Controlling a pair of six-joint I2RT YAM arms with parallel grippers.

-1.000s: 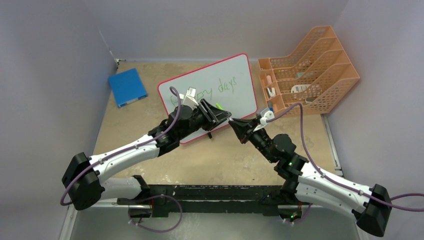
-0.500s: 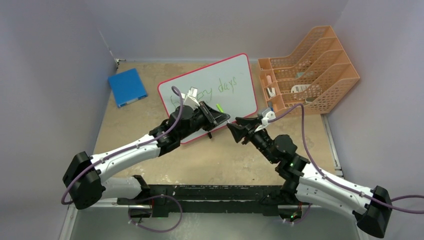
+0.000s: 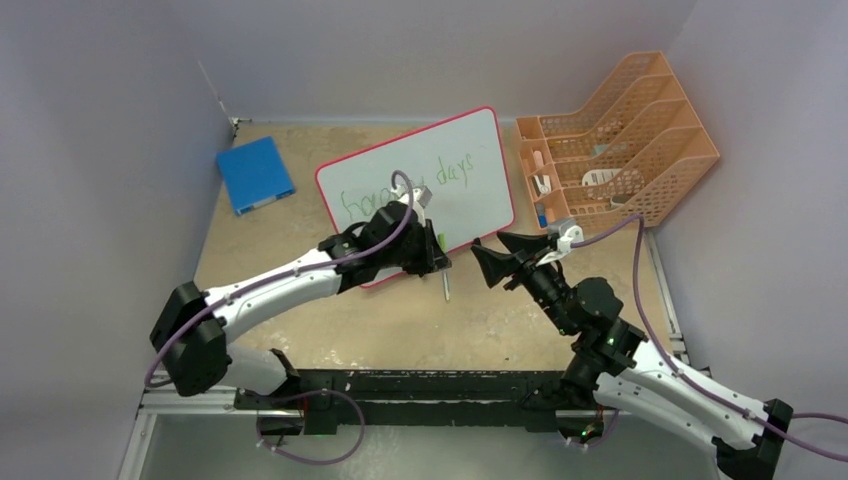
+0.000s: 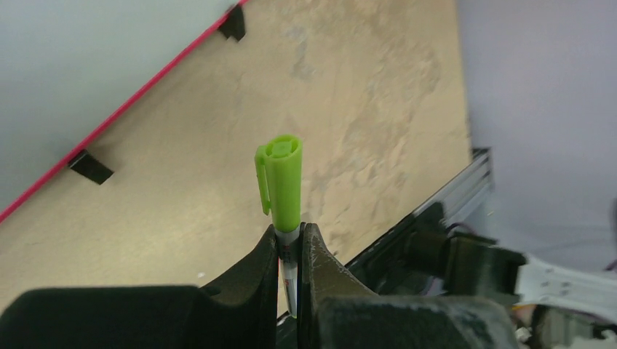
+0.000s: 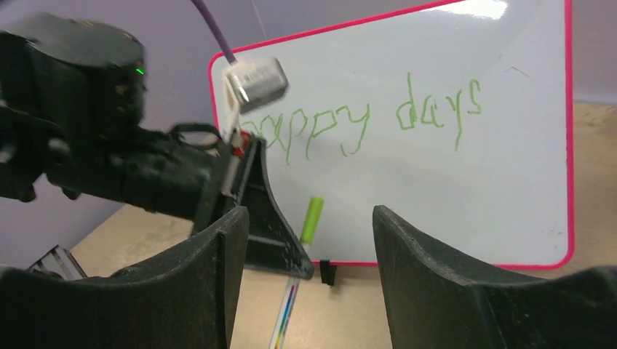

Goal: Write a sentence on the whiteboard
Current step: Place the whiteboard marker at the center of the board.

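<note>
Left wrist view: the capped green marker [image 4: 282, 182] is held clamped in the left gripper [image 4: 289, 236], swung down just ahead of the whiteboard [image 3: 480, 200], while the right gripper [image 5: 309, 218], spread wide, has been drawn back, so the sentence [image 5: 364, 120] is judged finished.

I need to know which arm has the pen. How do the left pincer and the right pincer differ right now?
The left pincer is shut on a green-capped marker; the right pincer is open and holds nothing. The left pincer sits at the near edge of the whiteboard; the right pincer hangs beside it over the table, facing the board. Both are black.
</note>
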